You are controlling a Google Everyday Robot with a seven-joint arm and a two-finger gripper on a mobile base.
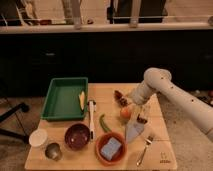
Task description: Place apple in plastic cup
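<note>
Background: dark cabinet front under a pale counter edge, floor showing at both sides
Surface: wooden surface (107,92), crowded with kitchen items
Arm: white arm (170,92) comes in from the right edge, elbow high, bending down over the right half of the surface
Gripper: gripper (138,111) points down, low over the right-centre of the surface; spread open
Apple: orange-red apple (125,113) sits just beside the gripper on the side toward the tray; whether they touch, cannot tell
Cup: white cup (38,137) upright at the front-left corner, well apart from the apple and the gripper
Tray: green tray (50,97) at back left, yellow item (82,99) lying against its right wall
Centre: white-handled tool (91,116) lies just right of the tray, green pepper (104,123) beside it
Front row: metal cup (53,151) near the white cup, maroon bowl (77,136) next, orange bowl (100,155) holding a blue sponge (111,148)
Right side: pale grey wedge-shaped thing (133,131) just in front of the gripper, identity unclear; fork (145,147) lies near the front-right corner
Behind apple: small dark red item (119,95), too blurred to name
</note>
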